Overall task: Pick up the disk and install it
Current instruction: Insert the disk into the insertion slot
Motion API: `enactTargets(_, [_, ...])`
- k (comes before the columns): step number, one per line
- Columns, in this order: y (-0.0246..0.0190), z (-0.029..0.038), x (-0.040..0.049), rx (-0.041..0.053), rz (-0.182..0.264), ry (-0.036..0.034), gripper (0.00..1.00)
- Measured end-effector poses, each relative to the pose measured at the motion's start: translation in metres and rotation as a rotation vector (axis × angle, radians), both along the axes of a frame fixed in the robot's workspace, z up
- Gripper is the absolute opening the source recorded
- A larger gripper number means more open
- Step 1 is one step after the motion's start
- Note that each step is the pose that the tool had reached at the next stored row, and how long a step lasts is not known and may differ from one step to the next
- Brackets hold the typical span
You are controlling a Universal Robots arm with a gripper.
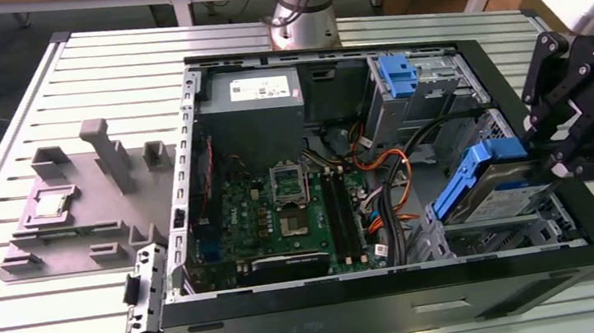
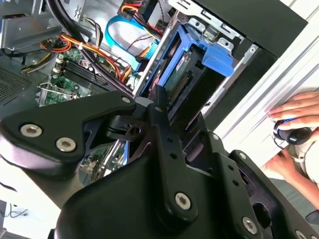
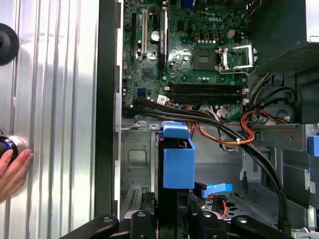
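**In the open case: a black metal claw point(image 1: 547, 148) grips the flat silver-grey metal disk point(image 1: 487, 188) in its blue plastic frame**

On the ribbed grey metal table point(image 1: 59, 324) lies a big black computer case point(image 1: 401, 313) with its side off. In the exterior view, the disk is at three o'clock from the green circuit board point(image 1: 280, 218), over the metal slot at that side of the case. It looks tilted, not flat. The claw is at three o'clock from the disk, and its fingers are closed narrow on the disk's end.

In the first wrist view the disk point(image 3: 178, 164) stands on edge between the fingers, one on each side. In the second wrist view the disk point(image 2: 179, 79) shows its green underside.

A grey metal power box point(image 1: 254, 96) sits at twelve o'clock from the board. A blue plastic bracket point(image 1: 398, 73) is at one o'clock. Orange wires point(image 1: 385, 165) run between the board and the disk.

A grey plastic tray point(image 1: 80, 206) with blocks on it lies at nine o'clock from the case. In the first wrist view a person's hand point(image 3: 12, 169) touches a small round knob point(image 3: 6, 145) on the table.
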State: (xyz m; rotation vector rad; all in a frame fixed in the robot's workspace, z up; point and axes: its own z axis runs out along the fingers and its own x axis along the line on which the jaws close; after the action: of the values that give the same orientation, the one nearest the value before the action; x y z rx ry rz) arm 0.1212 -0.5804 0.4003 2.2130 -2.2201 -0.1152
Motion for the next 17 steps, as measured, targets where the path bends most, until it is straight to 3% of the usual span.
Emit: enactTargets(17, [-0.0025,-0.0305,0.0,-0.0006,0.0,0.0,0.35])
